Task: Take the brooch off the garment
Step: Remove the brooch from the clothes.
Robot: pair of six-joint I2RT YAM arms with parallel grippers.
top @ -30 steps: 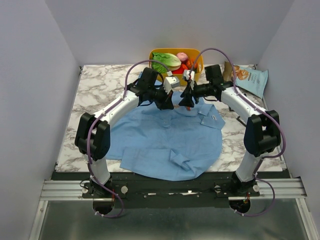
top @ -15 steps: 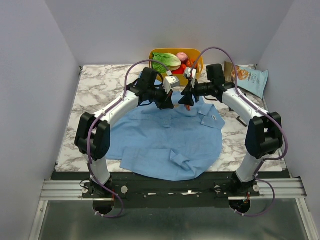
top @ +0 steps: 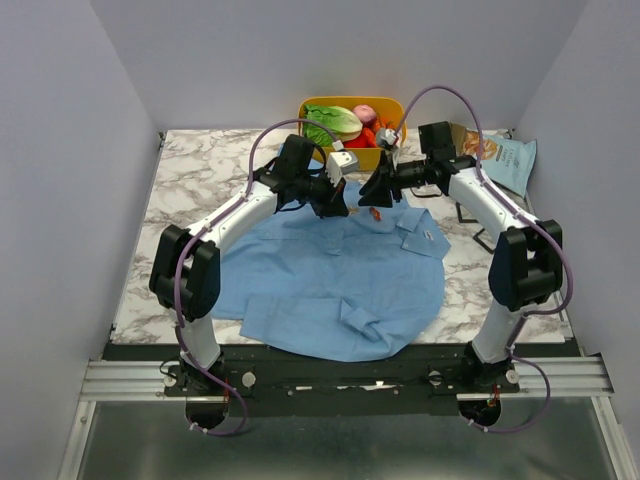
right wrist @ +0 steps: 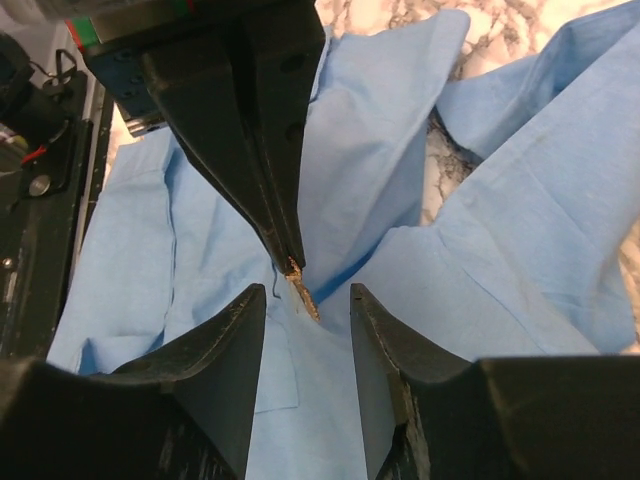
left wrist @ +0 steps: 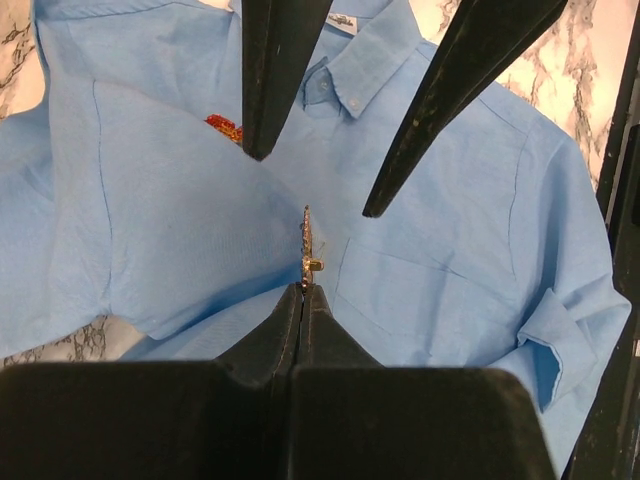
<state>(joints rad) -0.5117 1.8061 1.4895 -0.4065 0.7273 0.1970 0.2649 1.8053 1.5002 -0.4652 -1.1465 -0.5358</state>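
Scene: a large light-blue button-up shirt of thin cloth lies spread over a white-and-grey marble-patterned tabletop, filling the centre and lower middle of the overhead view.
Brooch: a tiny pale gold-tan ornament, seen edge-on at the centre of the left wrist view. It is held in the air above the shirt, just left of the chest pocket.
Left gripper: its black fingers are pressed fully together, with the tips at the brooch's lower end. They pinch the brooch itself, not the cloth beneath it.
Right gripper: its jaws are parted, with one finger on each side of the brooch and neither touching it. It holds nothing.
Other ornament: a small bright red-orange piece sits on the shirt at upper left of the left wrist view.
Background: a yellow plastic basket of vegetables is at top centre of the overhead view, and a pale blue snack bag lies at upper right.
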